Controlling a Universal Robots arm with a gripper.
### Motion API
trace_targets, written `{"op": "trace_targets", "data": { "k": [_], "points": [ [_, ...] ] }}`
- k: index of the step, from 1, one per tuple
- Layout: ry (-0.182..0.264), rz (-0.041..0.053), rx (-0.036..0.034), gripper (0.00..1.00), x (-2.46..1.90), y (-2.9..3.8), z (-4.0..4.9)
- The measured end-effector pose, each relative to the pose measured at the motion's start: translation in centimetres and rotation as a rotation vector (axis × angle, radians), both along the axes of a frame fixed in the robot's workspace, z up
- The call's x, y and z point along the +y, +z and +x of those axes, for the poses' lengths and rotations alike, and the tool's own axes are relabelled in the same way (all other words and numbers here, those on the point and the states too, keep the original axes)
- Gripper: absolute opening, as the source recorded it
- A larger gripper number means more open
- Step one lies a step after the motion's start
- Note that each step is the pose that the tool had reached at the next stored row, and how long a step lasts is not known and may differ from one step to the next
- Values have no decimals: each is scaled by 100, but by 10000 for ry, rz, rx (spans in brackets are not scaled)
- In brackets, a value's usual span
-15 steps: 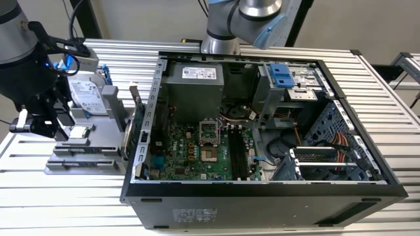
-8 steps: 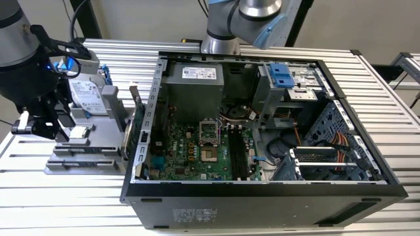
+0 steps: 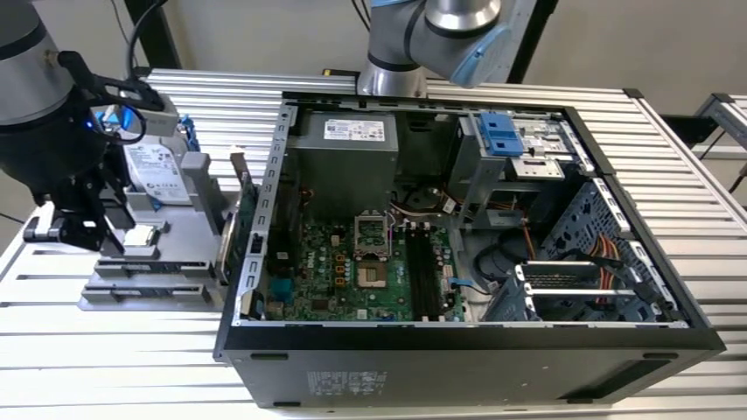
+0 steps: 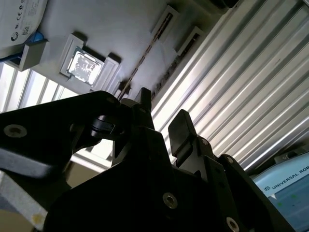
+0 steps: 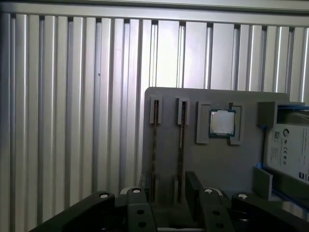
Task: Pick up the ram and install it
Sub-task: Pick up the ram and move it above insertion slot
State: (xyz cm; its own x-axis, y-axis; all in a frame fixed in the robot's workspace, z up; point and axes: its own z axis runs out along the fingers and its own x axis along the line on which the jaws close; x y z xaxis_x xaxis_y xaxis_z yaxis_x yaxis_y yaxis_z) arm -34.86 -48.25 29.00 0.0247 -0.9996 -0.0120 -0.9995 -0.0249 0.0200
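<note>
Ram stood in a gray holder tray, only its thin edge visible, near a processor and a hard drive partly cut off from view. Over the ram, the gripper hung wide open, holding nothing.

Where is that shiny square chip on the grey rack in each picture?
Exterior view: chip at the exterior view's left, on grey rack, near hard drive.
First wrist view: chip between hard drive and slots.
Second wrist view: chip beside hard drive.
Shared landmark: hard drive.
</note>
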Motion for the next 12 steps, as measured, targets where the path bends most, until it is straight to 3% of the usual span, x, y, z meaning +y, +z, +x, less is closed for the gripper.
{"op": "trace_targets", "data": {
  "k": [12],
  "points": [
    [0, -23, 37, 100, 0, -64, 0]
  ]
}}
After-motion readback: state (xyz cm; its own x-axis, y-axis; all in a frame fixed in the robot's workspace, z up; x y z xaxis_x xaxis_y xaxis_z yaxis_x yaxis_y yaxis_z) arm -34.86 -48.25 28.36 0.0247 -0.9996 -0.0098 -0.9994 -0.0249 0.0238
